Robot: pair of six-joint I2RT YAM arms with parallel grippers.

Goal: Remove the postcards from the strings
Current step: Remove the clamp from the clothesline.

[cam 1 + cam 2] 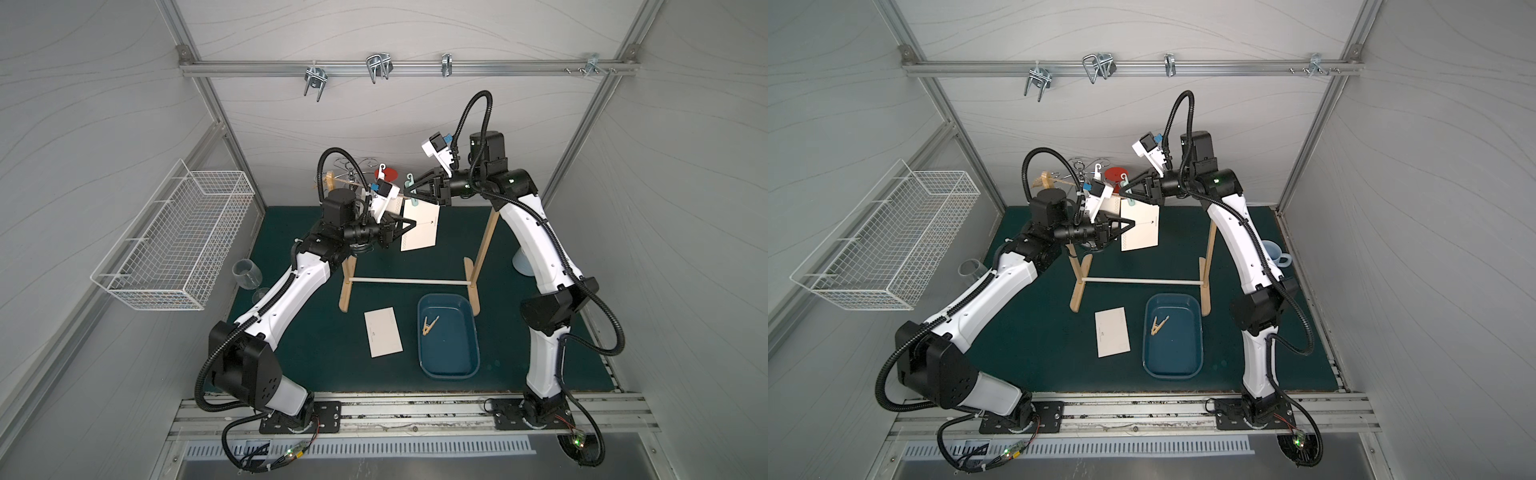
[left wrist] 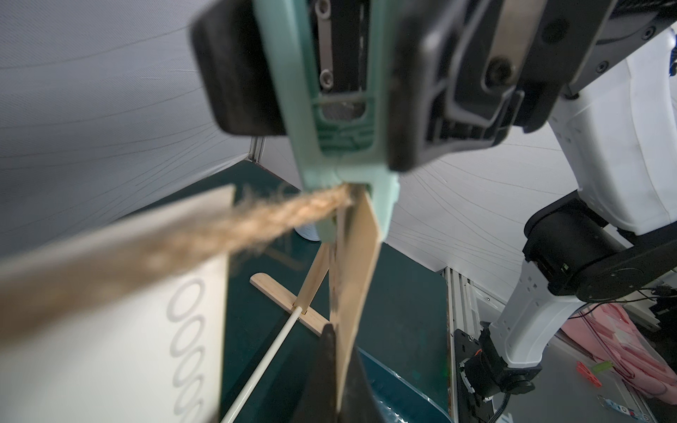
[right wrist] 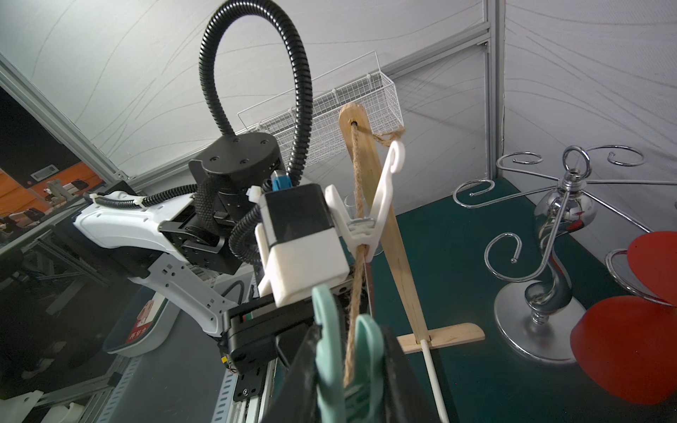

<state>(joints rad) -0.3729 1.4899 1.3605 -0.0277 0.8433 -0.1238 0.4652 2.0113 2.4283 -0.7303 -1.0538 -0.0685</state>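
On the jute twine, the right gripper squeezes the mint clothespeg while the left gripper pinches the side edge of the hanging postcard, light, bendy paper that creases easily.

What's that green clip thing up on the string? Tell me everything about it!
The green peg is a mint-coloured clothes peg that looks like smooth plastic. It has two long curved handles and a ribbed middle. It sits high on the rack with its mouth around the fuzzy tan string, right where the top edge of the white postcard hangs. The right gripper is shut on its handles, with one black finger on each side.
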